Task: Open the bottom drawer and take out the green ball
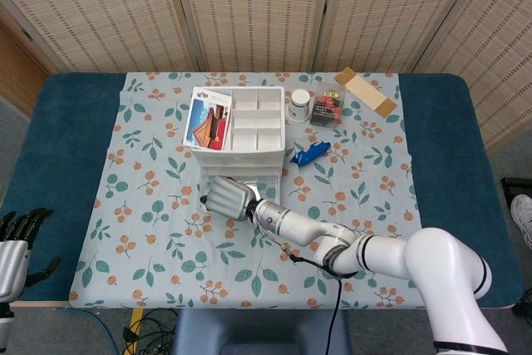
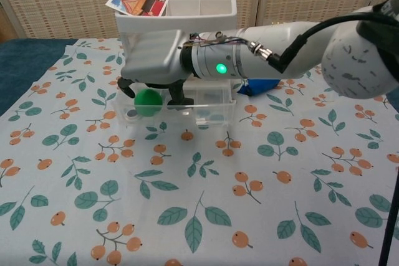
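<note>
Here, right hand (image 2: pixel 153 66) over the open bottom drawer (image 2: pixel 206 111) — fingers spread around the green ball (image 2: pixel 148 101), unclenched — left hand (image 1: pixel 17 243) open, idle.

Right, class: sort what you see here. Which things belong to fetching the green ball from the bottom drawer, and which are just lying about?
Belongs to the job:
green ball
bottom drawer, pulled open
drawer unit
right hand, reaching over the ball

Just lying about:
picture card
white cup
blue object
cardboard strip
small clear box
left hand, idle at the table edge

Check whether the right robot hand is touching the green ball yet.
Cannot tell. In the chest view the right robot hand straddles the green ball; no plain contact or gap shows.
</note>
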